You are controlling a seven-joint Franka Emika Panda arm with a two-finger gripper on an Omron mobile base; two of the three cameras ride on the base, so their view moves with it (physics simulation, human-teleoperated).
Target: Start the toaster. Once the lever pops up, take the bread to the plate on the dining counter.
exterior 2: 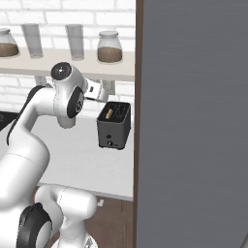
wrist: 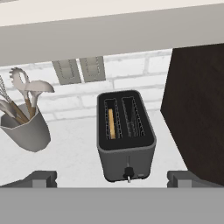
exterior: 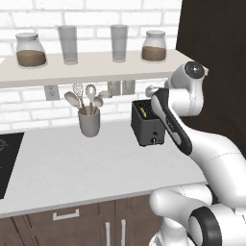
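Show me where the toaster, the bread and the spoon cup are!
toaster [wrist: 127,164]: hand view, on its front face above the knob.
bread [wrist: 111,124]: hand view, top edge of the slice in the left slot.
utensil cup [exterior: 89,123]: left base view, grey side wall.

Lighting bright and even throughout; rendered frames slightly soft. Faint shadow under the shelf [exterior: 96,72]. No glare, no edge distortion.

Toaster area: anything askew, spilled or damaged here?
Nothing stands out. The toaster stands upright on the counter with the bread in one slot, and the utensil cup is upright too.
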